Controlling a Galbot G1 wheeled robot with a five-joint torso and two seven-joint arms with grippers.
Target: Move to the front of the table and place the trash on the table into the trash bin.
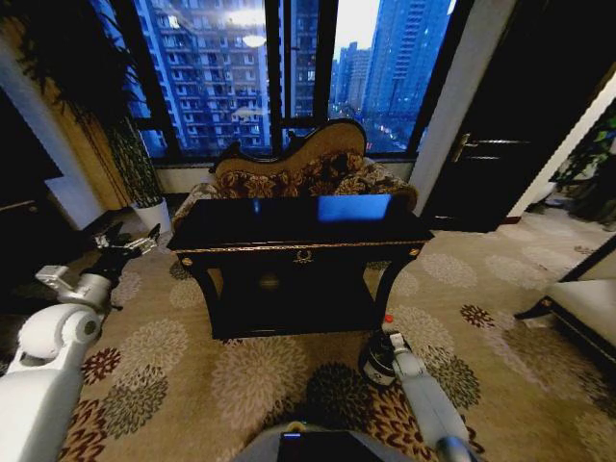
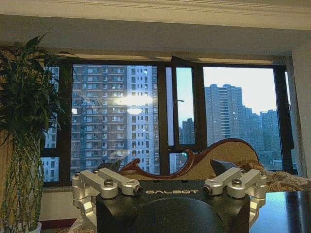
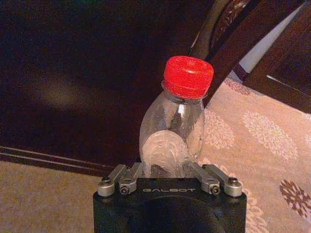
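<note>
Holding the bottle [image 3: 172,131] pinched in my right tool [image 3: 170,180] just above the trash bin [image 1: 377,364], left tool [image 1: 128,245] spread idle, I judge release comes next.

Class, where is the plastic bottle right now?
The bottle sits gripped in the right claw, low at the robot's right, above the trash bin beside the table's front right leg.
</note>
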